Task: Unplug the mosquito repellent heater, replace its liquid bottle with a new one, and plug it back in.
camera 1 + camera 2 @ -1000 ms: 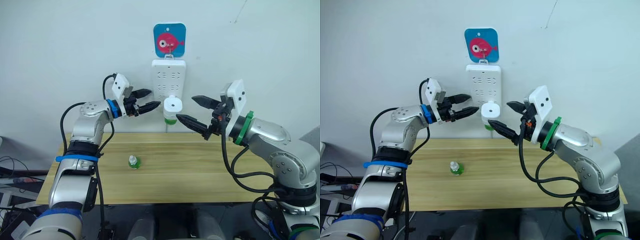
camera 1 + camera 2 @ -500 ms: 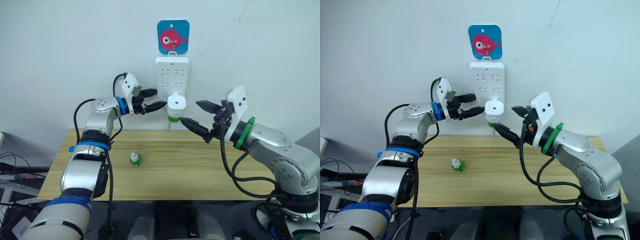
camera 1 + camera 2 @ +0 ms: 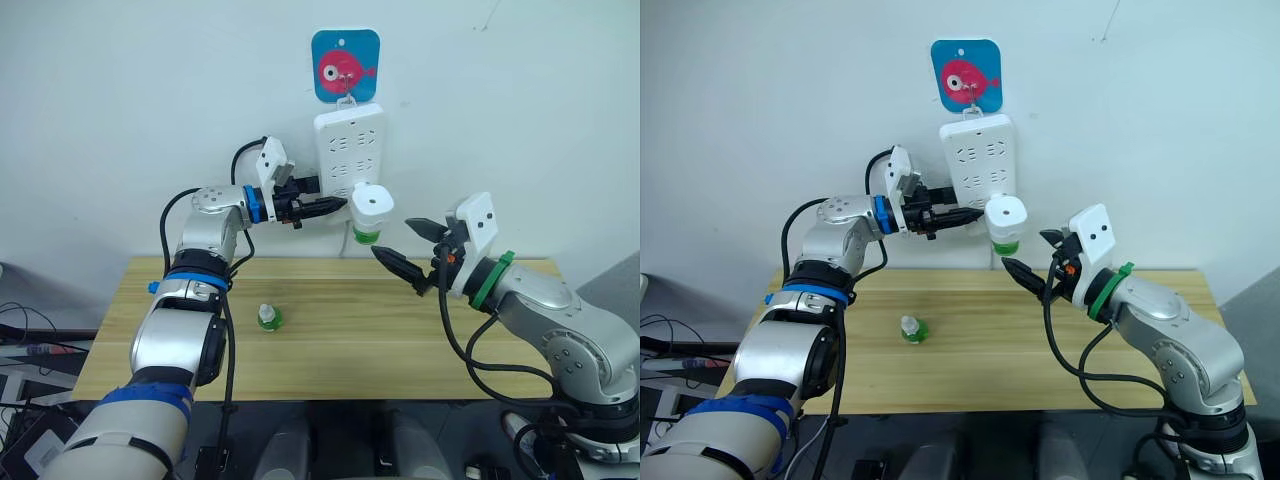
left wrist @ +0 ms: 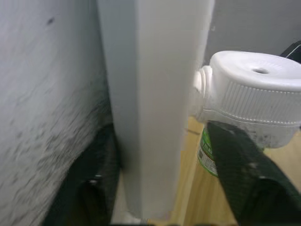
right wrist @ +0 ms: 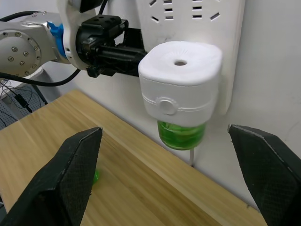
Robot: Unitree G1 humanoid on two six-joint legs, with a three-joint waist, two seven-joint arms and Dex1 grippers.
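Fingers of right gripper (image 3: 1028, 262) spread wide, empty, at 4 o'clock of mosquito repellent heater (image 3: 1005, 213), plugged in power strip (image 3: 978, 160). Left gripper (image 3: 956, 212) fingers straddled strip edge, apart. Heater judged light, smooth, rigid; grip ribbed sides.

Heater (image 5: 181, 82) prongs hidden, back sits flush against the power strip (image 3: 346, 150). Green bottle (image 5: 181, 135) under it: only the lower part shows, neck hidden inside the housing. Left wrist view: strip's top is cut off, near finger (image 4: 96, 181) blurred. Spare bottle (image 3: 267, 319) on the tabletop (image 3: 330, 340) too small to read a label. Strip's cord mostly hidden behind the heater.
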